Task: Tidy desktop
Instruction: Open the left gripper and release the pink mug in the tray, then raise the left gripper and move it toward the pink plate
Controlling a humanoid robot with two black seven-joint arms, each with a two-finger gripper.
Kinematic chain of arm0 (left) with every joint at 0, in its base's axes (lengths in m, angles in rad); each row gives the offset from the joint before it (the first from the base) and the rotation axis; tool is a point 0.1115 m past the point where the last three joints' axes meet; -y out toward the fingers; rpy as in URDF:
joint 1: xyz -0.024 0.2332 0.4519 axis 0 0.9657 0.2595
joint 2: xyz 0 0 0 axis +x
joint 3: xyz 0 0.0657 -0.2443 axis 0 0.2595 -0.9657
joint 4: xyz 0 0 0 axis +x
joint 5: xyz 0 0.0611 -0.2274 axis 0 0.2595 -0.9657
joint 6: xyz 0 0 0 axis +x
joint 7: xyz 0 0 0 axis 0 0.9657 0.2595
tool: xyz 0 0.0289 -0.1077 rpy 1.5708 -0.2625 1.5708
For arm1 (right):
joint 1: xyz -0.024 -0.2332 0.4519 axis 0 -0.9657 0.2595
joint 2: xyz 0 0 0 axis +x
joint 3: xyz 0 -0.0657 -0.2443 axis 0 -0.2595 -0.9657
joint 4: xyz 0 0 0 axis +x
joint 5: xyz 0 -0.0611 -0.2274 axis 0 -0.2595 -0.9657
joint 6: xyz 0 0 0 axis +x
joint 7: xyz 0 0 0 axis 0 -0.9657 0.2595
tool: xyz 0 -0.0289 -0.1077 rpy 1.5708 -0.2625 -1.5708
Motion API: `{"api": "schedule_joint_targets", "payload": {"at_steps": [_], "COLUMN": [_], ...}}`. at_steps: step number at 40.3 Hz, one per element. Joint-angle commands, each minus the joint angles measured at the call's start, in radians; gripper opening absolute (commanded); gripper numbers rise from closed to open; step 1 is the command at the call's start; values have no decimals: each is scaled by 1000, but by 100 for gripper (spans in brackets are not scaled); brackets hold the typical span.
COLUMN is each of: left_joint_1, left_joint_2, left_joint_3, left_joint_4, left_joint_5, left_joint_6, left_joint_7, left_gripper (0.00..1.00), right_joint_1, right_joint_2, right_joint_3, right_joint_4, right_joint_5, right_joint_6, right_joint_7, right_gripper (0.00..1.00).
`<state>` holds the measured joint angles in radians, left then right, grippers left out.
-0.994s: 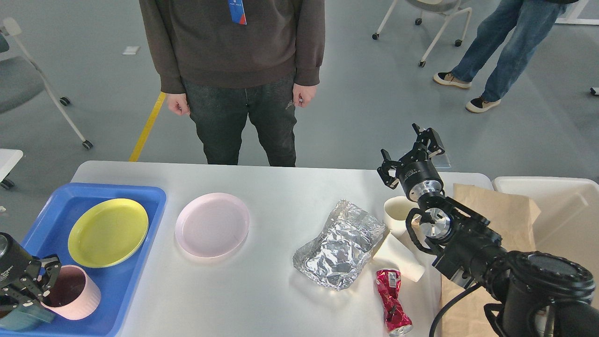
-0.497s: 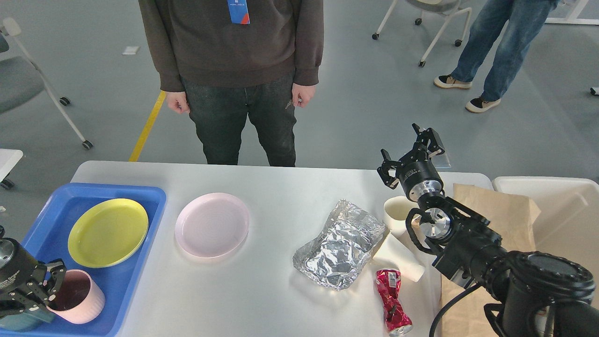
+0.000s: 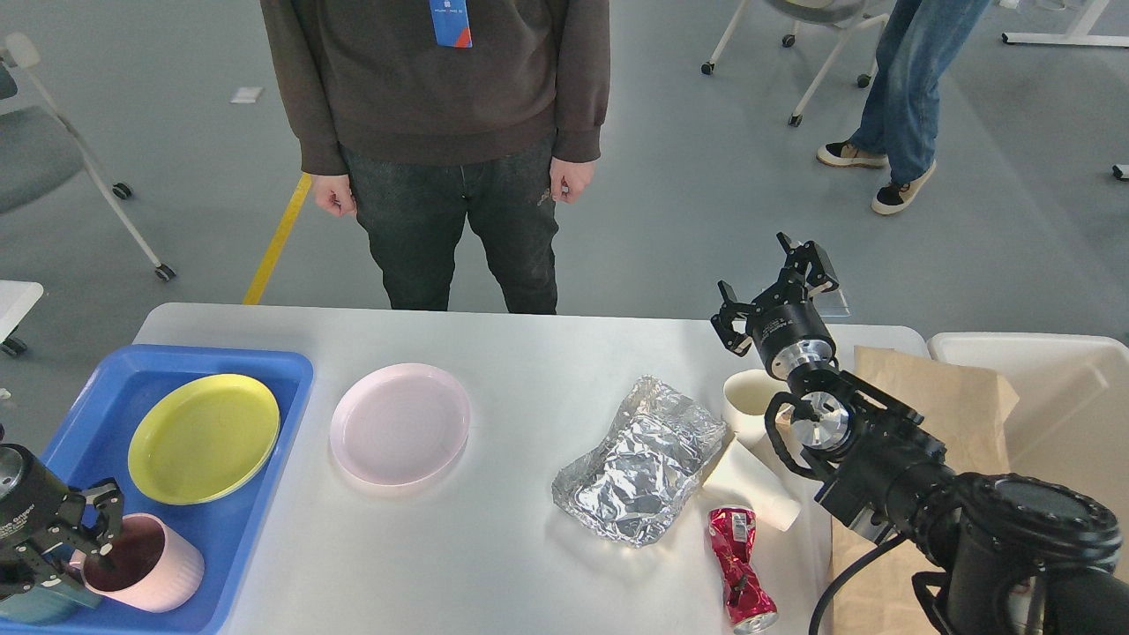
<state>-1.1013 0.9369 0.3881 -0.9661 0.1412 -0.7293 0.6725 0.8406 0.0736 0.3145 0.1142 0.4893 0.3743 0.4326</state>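
The left arm enters at the lower left corner, only its black wrist and the left gripper (image 3: 84, 547) in view; the fingers (image 3: 106, 520) point right and slightly down, closed on the rim of a pink cup (image 3: 145, 564); the right arm rises from the lower right corner, thick black links tapering up and leftward through a silver wrist joint; the right gripper (image 3: 776, 282) sits at its top, raised, fingers spread apart and holding nothing.

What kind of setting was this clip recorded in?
Probably an open office or lab floor, staged for a tidying demo: grey flooring, a wheeled chair, a bystander wearing a lanyard badge, and a white desktop laid with dishes and rubbish.
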Motion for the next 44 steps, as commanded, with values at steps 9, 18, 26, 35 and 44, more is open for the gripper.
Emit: {"api": "schedule_joint_targets", "payload": {"at_steps": [9, 18, 26, 35, 44], "left_joint_1": [-64, -126, -262, -357, -281], "left_joint_2": [55, 115, 132, -22, -196], "left_joint_3": [15, 37, 77, 77, 75], "left_joint_4": [-20, -45, -80, -77, -68], "left_joint_5": [-14, -15, -11, 11, 81], "left_joint_6": [-166, -231, -231, -38, 254], "left_joint_7": [13, 15, 13, -4, -31], "left_gripper": [60, 61, 60, 58, 58], "right_joint_1": [0, 0, 0, 0, 0], "right_joint_2": [0, 0, 0, 0, -2], "right_joint_3": [0, 0, 0, 0, 0], "right_joint_4": [1, 1, 1, 1, -1], "right_joint_5": [0, 0, 0, 0, 0], "right_joint_6": [0, 0, 0, 0, 0], "right_joint_7": [0, 0, 0, 0, 0], "right_gripper": [100, 100, 100, 100, 100]}}
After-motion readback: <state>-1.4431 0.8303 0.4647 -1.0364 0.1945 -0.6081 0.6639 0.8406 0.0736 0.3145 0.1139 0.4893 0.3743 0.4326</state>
